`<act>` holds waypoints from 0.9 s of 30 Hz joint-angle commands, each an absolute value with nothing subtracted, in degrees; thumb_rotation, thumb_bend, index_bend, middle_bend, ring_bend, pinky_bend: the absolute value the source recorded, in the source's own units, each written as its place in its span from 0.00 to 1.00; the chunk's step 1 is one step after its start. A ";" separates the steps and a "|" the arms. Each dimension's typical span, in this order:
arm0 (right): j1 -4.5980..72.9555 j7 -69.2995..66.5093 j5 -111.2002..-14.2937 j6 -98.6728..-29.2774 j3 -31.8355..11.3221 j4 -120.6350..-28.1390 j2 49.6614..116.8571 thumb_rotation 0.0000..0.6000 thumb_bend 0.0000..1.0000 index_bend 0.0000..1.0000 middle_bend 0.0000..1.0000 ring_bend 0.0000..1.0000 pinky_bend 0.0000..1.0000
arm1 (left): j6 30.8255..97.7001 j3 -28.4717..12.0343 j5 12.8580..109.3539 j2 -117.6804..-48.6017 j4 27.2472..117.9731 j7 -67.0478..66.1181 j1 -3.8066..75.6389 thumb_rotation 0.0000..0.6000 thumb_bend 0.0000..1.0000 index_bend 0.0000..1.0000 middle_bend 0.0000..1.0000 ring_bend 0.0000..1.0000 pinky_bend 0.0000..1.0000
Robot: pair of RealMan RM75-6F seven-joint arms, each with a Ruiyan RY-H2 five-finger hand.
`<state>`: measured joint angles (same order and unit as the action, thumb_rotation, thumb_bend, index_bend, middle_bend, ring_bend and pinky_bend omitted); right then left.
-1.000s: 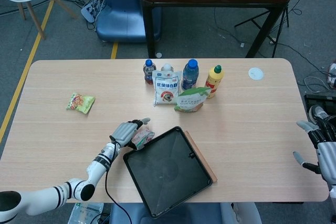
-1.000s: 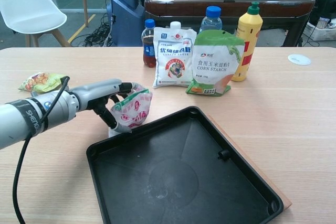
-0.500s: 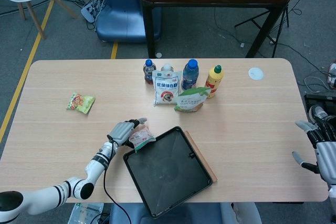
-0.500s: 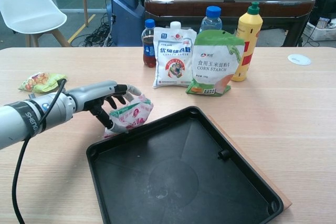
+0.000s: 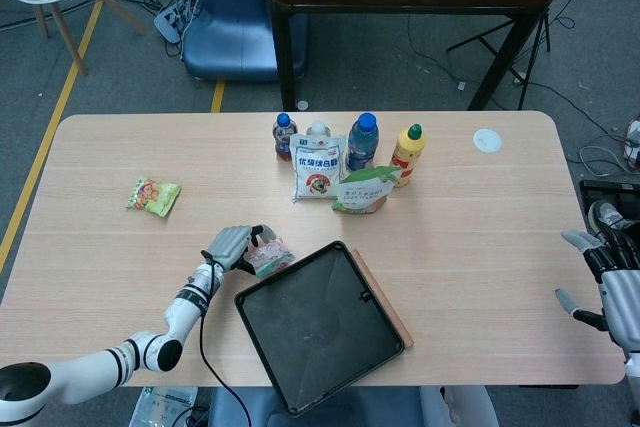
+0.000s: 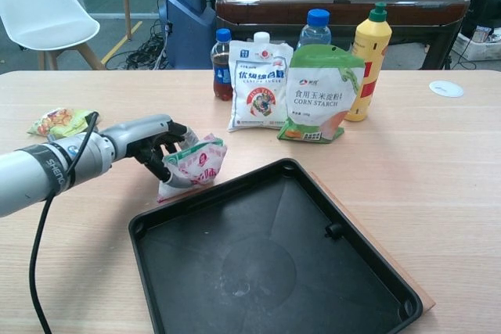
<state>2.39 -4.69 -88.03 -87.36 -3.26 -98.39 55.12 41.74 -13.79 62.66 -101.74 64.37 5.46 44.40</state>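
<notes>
On table (image 6: 438, 162), left hand (image 6: 153, 140) grips snack pouch (image 6: 192, 165).

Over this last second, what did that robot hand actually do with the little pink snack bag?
The left hand drew back leftward, away from the black tray, keeping its grip on the pink snack bag, which tipped from upright to slanted. The right hand, bottles and pouches stayed put.

The desk (image 6: 438, 162) carried four bottles: a cola bottle (image 6: 223, 63), a white-capped bottle, a blue-capped water bottle (image 6: 315, 29) and a yellow sauce bottle (image 6: 372, 43). There were four pouches: white (image 6: 259, 87), green (image 6: 322, 95), pink (image 6: 193, 166) and yellow-green (image 6: 61, 122). One black tray (image 6: 266, 263), one white disc (image 6: 446, 88).
</notes>
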 commanded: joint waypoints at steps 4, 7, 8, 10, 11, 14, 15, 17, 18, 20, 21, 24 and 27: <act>2.35 -4.82 -88.22 -87.52 -3.29 -98.43 55.08 1.00 0.24 0.18 0.22 0.03 0.06 | 43.54 -14.64 62.14 -102.46 63.28 4.73 44.51 1.00 0.30 0.45 0.56 0.53 0.60; 2.41 -4.99 -88.28 -87.51 -3.34 -98.37 55.10 1.00 0.24 0.18 0.22 0.03 0.06 | 44.84 -14.55 63.33 -101.74 63.92 4.41 44.39 1.00 0.35 0.49 0.60 0.57 0.63; 2.45 -5.02 -88.30 -87.48 -3.36 -98.36 55.12 1.00 0.24 0.18 0.22 0.03 0.06 | 45.48 -14.41 63.94 -101.48 64.10 4.05 44.37 1.00 0.35 0.49 0.61 0.57 0.64; 2.55 -5.10 -88.33 -87.35 -3.40 -98.35 55.15 1.00 0.24 0.18 0.22 0.03 0.06 | 47.10 -14.01 65.53 -100.68 64.82 3.03 44.29 1.00 0.35 0.50 0.62 0.58 0.64; 2.60 -5.11 -88.36 -87.30 -3.41 -98.34 55.15 1.00 0.24 0.18 0.22 0.03 0.06 | 47.86 -13.81 66.25 -100.25 65.31 2.54 44.22 1.00 0.35 0.51 0.63 0.58 0.65; 2.77 -5.16 -88.59 -87.22 -3.45 -98.31 55.20 1.00 0.24 0.18 0.22 0.03 0.06 | 51.79 -12.69 69.73 -98.49 67.47 -0.17 43.70 1.00 0.36 0.51 0.63 0.58 0.65; 2.82 -5.16 -88.66 -87.19 -3.45 -98.30 55.22 1.00 0.24 0.18 0.22 0.03 0.06 | 53.06 -12.27 70.78 -98.07 68.03 -1.31 43.53 1.00 0.36 0.51 0.63 0.58 0.65; 2.92 -5.19 -88.85 -87.13 -3.43 -98.28 55.28 1.00 0.24 0.18 0.22 0.03 0.06 | 56.28 -11.30 73.33 -97.47 69.18 -4.04 43.09 1.00 0.36 0.51 0.63 0.58 0.65; 2.95 -5.20 -88.96 -87.14 -3.42 -98.26 55.32 1.00 0.24 0.18 0.22 0.03 0.06 | 57.62 -10.86 74.41 -97.32 69.59 -5.24 42.89 1.00 0.36 0.51 0.63 0.58 0.65; 2.99 -5.26 -89.18 -87.20 -3.39 -98.20 55.39 1.00 0.24 0.18 0.22 0.03 0.06 | 60.27 -9.98 76.60 -97.18 70.25 -7.75 42.54 1.00 0.36 0.51 0.63 0.58 0.65; 2.97 -5.31 -89.30 -87.28 -3.36 -98.15 55.43 1.00 0.24 0.18 0.22 0.03 0.06 | 62.10 -9.40 78.12 -97.23 70.54 -9.38 42.28 1.00 0.36 0.51 0.63 0.58 0.65; 2.88 -5.48 -89.52 -87.52 -3.28 -98.05 55.47 1.00 0.24 0.18 0.22 0.03 0.06 | 66.00 -8.10 81.56 -97.63 70.71 -12.99 41.74 1.00 0.36 0.51 0.63 0.57 0.65; 2.72 -5.58 -89.76 -87.85 -3.18 -98.02 55.43 1.00 0.24 0.18 0.22 0.03 0.06 | 68.98 -6.89 84.65 -98.11 70.31 -16.35 41.40 1.00 0.36 0.50 0.63 0.57 0.65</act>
<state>2.75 -5.55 -89.72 -87.80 -3.21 -98.03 55.44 67.26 -8.04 82.83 -97.82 70.25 -14.38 41.90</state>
